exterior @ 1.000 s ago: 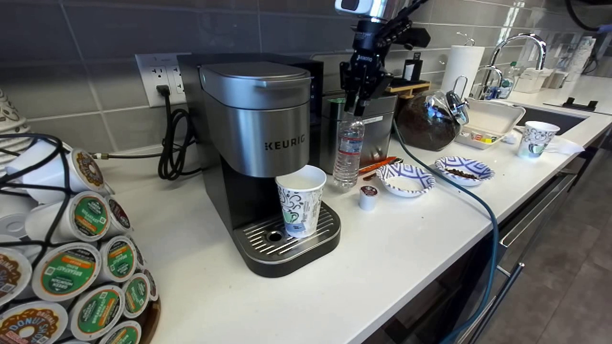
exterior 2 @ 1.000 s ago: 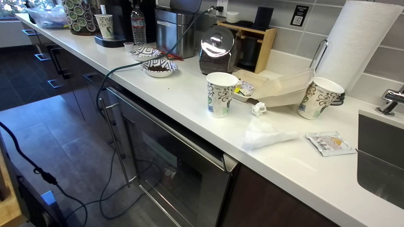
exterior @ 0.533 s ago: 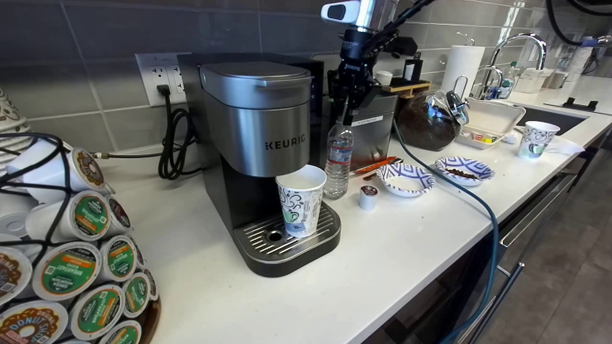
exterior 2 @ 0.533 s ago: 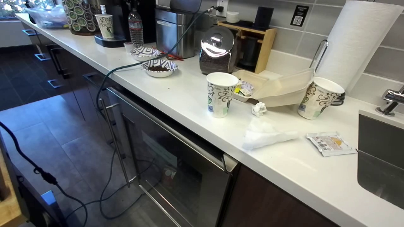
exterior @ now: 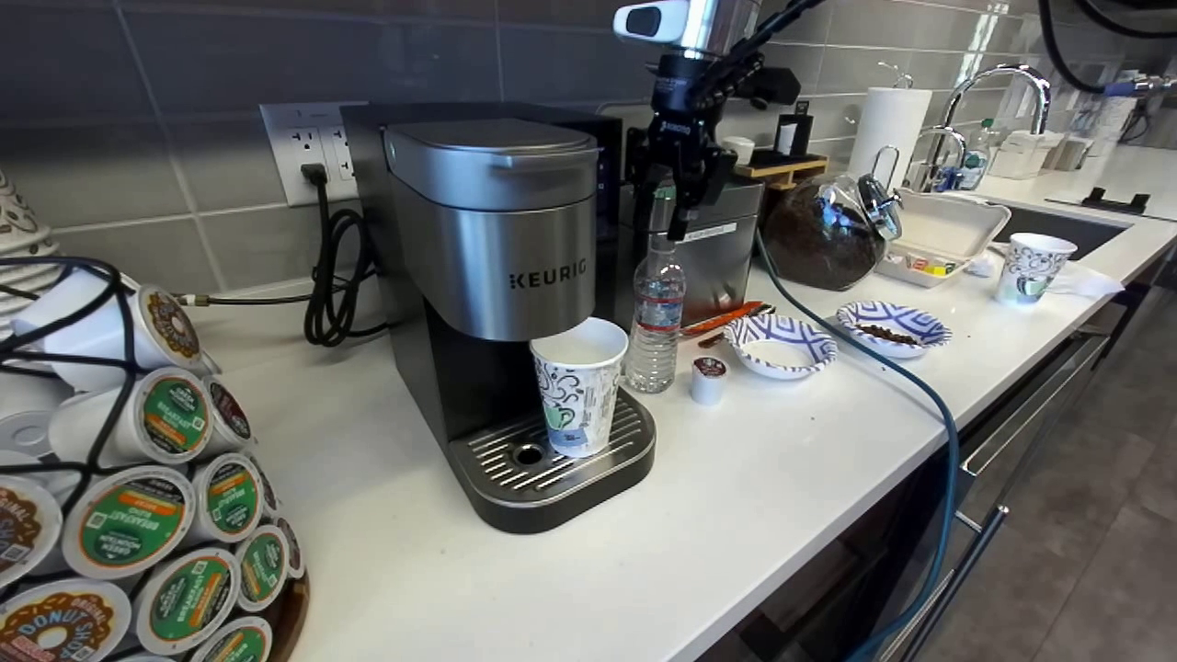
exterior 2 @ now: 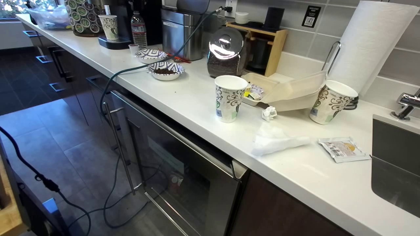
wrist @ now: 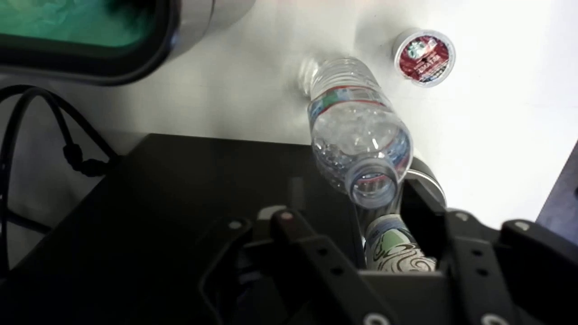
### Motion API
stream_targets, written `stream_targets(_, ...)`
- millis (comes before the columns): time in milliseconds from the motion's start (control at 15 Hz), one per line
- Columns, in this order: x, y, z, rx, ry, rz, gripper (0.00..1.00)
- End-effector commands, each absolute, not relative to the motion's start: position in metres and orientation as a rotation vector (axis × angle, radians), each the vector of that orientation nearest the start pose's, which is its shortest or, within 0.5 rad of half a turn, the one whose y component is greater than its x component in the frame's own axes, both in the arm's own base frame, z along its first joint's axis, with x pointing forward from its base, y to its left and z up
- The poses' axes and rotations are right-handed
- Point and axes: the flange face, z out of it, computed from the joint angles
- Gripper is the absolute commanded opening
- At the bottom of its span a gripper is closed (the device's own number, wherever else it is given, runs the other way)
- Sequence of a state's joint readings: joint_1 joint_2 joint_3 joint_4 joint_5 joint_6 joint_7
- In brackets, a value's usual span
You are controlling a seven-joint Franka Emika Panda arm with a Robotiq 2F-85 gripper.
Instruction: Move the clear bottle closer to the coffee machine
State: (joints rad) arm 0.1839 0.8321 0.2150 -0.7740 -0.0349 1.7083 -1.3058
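The clear bottle [exterior: 657, 322] stands upright on the counter beside the rear of the coffee machine's drip tray. It also shows in an exterior view [exterior 2: 139, 31] and in the wrist view [wrist: 356, 122]. I cannot tell whether it touches the tray. The coffee machine [exterior: 501, 239] is black and brushed metal with "KEURIG" lettering; its tray edge also shows in an exterior view [exterior 2: 116, 43]. My gripper [exterior: 660, 221] is above the bottle. In the wrist view my gripper [wrist: 354, 194] has its fingers spread apart, with the uncapped neck between and just beyond them, not clamped.
A patterned paper cup [exterior: 579, 386] stands on the drip tray. A coffee pod [exterior: 708, 380] stands close to the bottle. A steel box [exterior: 722, 248] is behind it. Patterned bowls [exterior: 782, 347] and a teal cable [exterior: 919, 386] lie farther along. A pod rack [exterior: 138, 496] stands near the machine.
The bottle has moved from near the steel box toward the coffee machine's drip tray, carried by its neck. The gripper moved with it and has now opened, letting go of the neck.
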Motion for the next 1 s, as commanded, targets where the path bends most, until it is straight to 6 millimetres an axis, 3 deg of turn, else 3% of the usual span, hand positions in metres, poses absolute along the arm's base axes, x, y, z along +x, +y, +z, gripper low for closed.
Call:
stream_targets(0,0.734,0.226,0.493,2.173,2.312,0.271,0.9)
stream_targets(67,0.732,0.225,0.505,2.164,2.299,0.299,0.99)
stream_targets(333,0.73,0.194,0.534,2.268,2.058,0.291,1.0)
stream_targets(600,0.736,0.15,0.535,2.384,1.769,0.3,1.0)
stream_targets(933,0.731,0.088,0.541,2.573,1.404,0.473,1.0)
